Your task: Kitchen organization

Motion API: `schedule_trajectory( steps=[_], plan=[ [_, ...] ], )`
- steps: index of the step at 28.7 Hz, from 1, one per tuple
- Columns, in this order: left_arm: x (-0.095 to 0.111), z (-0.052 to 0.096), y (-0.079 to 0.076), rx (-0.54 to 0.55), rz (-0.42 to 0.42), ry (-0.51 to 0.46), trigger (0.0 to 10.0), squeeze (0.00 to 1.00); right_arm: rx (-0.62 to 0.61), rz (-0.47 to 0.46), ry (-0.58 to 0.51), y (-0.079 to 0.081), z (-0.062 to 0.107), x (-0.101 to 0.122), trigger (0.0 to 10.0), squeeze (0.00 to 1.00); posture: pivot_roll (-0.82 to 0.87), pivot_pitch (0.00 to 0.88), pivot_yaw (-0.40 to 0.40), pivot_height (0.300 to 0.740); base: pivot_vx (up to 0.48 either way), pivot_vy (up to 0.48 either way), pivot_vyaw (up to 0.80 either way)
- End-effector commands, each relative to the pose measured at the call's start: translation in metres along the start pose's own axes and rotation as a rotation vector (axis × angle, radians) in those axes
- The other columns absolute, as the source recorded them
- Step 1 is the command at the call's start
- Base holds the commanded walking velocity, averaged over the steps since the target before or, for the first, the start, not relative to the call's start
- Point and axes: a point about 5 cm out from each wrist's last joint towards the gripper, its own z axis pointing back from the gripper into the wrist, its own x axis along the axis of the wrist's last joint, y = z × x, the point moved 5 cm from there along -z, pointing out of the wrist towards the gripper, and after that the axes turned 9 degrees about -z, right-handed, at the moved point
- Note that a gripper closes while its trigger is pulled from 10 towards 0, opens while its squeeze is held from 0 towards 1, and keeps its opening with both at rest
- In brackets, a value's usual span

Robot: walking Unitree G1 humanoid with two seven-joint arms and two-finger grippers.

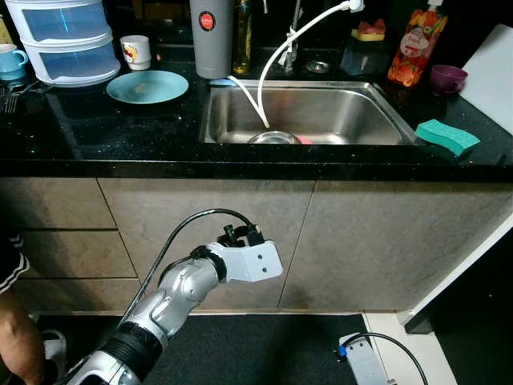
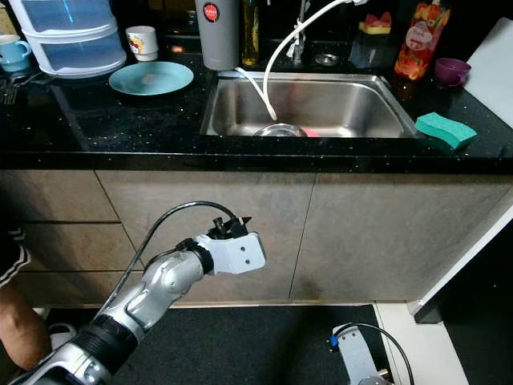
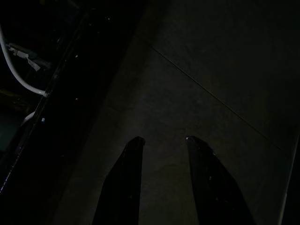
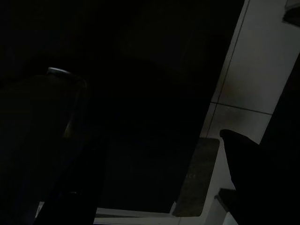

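Observation:
A black counter (image 1: 120, 120) runs across the view with a steel sink (image 1: 337, 112) set into it. A metal bowl (image 1: 274, 137) and something red (image 1: 304, 139) lie in the sink under a white hose (image 1: 268, 72). A teal plate (image 1: 147, 86) rests left of the sink and a green sponge (image 1: 446, 135) on its right. My left arm (image 1: 192, 281) is raised before the cabinet doors, below the counter edge. The left gripper (image 3: 164, 140) is open, empty, and faces a cabinet door. In the dark right wrist view my right gripper (image 4: 159, 154) hangs open over the floor.
On the counter stand plastic drawers (image 1: 68, 40), a blue mug (image 1: 11, 60), a white cup (image 1: 136, 51), a grey tumbler (image 1: 211, 36), a bottle (image 1: 242, 36), a purple cup (image 1: 447, 78) and a refill pouch (image 1: 415, 46). A person's arm (image 1: 18, 337) shows at lower left. Part of my right arm shows above the floor.

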Motion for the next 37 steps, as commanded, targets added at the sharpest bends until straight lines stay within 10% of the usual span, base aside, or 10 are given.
schedule_trajectory(
  steps=[1,37],
  plan=[
    [0.0029,0.0011,-0.0057,-0.012,-0.008,-0.004,10.0,0.0,0.0,0.002,0.017,-0.0018,0.0005,-0.0065,10.0,0.0,0.09,0.025,-0.04,0.74,0.0,0.0,0.0],
    [0.0071,0.0021,-0.0058,-0.009,-0.006,-0.009,10.0,0.0,-0.006,0.001,0.02,-0.0044,0.0009,-0.0079,10.0,0.0,0.08,0.031,-0.048,0.74,0.0,0.0,0.0]
  ],
)
